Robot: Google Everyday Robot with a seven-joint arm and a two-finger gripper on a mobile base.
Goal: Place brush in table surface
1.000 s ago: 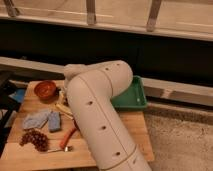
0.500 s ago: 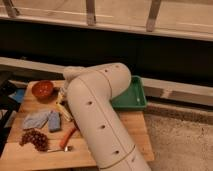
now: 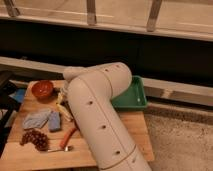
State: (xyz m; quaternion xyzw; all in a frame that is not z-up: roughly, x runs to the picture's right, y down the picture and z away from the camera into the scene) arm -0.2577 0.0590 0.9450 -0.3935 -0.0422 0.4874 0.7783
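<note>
My white arm (image 3: 95,115) reaches down over the pale wooden table surface (image 3: 131,131) and covers its middle. The gripper is hidden behind the arm's thick links, low over the table near its left-centre, and it is shut. The brush is hidden from this view, so I cannot tell whether the gripper holds anything.
A green tray (image 3: 132,96) sits at the table's back right. On the left lie an orange-brown bowl (image 3: 43,89), a grey-blue cloth (image 3: 35,119), a blue sponge (image 3: 54,121), dark grapes (image 3: 34,138), an orange-red handled utensil (image 3: 68,137) and yellow bananas (image 3: 63,109). A dark wall rises behind.
</note>
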